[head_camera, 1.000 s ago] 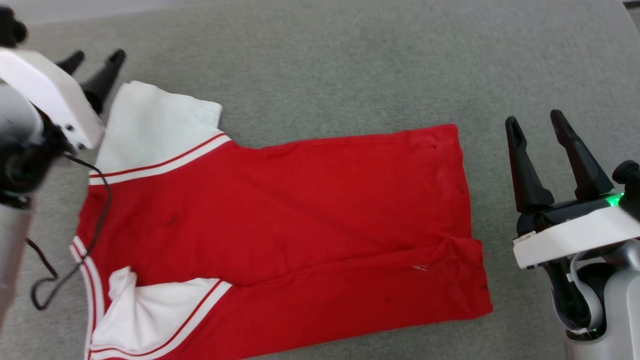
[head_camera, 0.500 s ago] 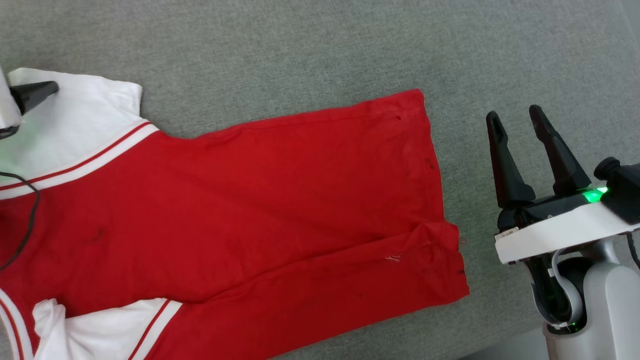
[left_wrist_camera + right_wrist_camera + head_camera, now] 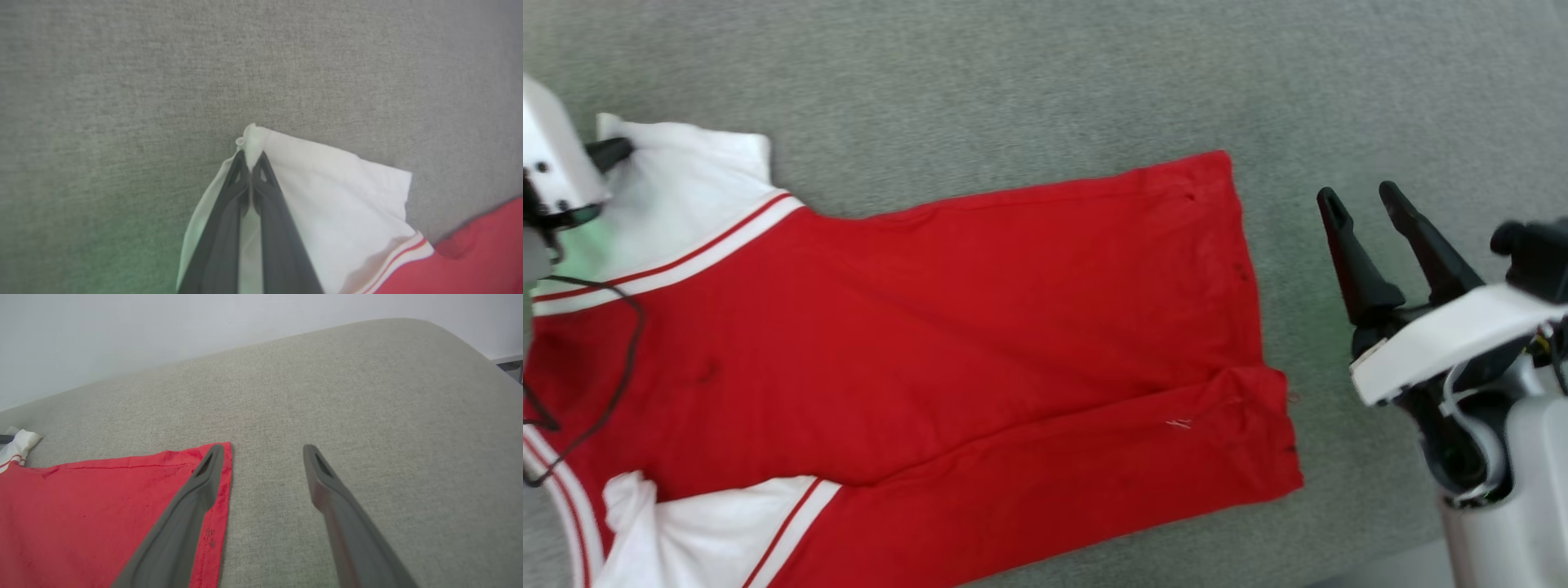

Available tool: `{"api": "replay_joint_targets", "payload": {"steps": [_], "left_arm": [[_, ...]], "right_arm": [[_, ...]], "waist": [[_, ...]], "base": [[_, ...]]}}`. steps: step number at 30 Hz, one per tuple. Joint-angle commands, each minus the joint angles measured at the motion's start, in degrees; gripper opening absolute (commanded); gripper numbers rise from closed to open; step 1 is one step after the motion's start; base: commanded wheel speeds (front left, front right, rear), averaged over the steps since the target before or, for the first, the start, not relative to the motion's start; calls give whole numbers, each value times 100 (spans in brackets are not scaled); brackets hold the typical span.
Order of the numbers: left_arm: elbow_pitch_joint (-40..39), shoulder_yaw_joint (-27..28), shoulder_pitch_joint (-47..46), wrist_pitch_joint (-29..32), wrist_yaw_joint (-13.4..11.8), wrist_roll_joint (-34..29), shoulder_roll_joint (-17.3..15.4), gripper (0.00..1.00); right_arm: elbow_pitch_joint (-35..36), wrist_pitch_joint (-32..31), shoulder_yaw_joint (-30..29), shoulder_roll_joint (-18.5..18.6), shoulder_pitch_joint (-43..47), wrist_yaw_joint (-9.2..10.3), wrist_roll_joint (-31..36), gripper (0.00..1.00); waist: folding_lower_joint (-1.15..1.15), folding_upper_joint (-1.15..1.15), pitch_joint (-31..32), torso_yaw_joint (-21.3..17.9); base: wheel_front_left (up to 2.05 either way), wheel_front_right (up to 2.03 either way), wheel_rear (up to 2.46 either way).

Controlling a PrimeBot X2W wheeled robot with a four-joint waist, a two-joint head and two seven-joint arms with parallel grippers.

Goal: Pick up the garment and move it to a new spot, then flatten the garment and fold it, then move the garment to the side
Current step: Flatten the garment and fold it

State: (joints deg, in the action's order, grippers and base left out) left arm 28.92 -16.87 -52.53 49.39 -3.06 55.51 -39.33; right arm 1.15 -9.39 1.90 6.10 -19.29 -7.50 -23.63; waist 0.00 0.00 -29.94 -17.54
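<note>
Grey upholstered surface (image 3: pixel 1045 73) bearing the red jersey (image 3: pixel 1013 327), spread from left edge to centre-right. At right, the right hand (image 3: pixel 1357 193) is released beside the hem. At upper left, the left hand (image 3: pixel 250 163) is clenched on a corner of the white sleeve (image 3: pixel 694 196) (flattening, apparently). Next comes an outward tug. A black cable (image 3: pixel 637 347) trails over the cloth.

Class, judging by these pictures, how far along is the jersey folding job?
Done: the garment lies spread flat, near edge seemingly folded over. In hand: left gripper pinches the far sleeve corner; right gripper open beside the hem. Left: remaining folds, moving aside.
</note>
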Motion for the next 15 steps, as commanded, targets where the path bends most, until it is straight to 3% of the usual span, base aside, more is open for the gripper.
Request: {"api": "replay_joint_targets", "payload": {"steps": [1, 11, 15], "left_arm": [[64, -174, 140, 11, 71, -14, 216, 0], [-537, -425, -501, -486, 497, -302, 527, 0], [-684, -488, -534, -579, 568, -334, 617, 0]], "right_arm": [[-126, -199, -6, 115, -185, 2, -120, 100], [-1314, -2667, 423, 907, -1489, 2, -744, 100], [-1817, -3349, 642, 961, -1787, 2, -795, 100]], "waist": [[0, 0, 85, 141], [0, 0, 38, 950], [0, 0, -53, 1113]], "base": [[0, 0, 0], [0, 0, 0], [0, 0, 0]]}}
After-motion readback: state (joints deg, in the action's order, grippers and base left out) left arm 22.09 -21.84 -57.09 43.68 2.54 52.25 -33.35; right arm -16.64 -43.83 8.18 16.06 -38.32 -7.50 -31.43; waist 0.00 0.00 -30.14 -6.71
